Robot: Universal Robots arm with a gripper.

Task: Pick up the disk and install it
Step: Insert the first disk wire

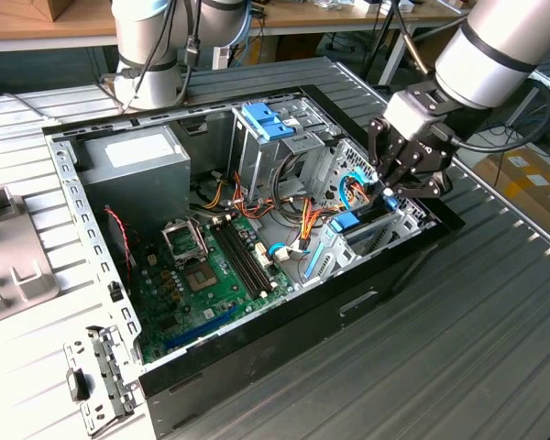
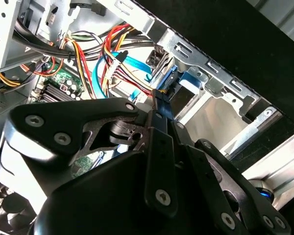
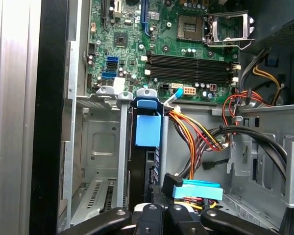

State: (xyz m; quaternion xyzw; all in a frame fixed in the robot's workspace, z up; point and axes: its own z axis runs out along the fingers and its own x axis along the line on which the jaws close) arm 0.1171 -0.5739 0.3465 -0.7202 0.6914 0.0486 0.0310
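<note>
The exterior view looks down across the open computer case [image 1: 156,385]; both wrist views sit seemingly close inside it.

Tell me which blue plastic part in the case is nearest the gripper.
The blue tab of the disk, standing in the drive cage just below the gripper. The other, the light-blue latch, sits on top of the rear cage, farther toward the exterior view's left.

1. The arm [image 1: 504,41] has a thick, pale silver-grey tube with a black band around it; a black cable runs beside the wrist.
2. The gripper [image 1: 405,170] is black, built of flat angular linkage plates under a light grey block.
3. In the second wrist view, round screw heads dot the black finger links [image 2: 157,161].
</note>
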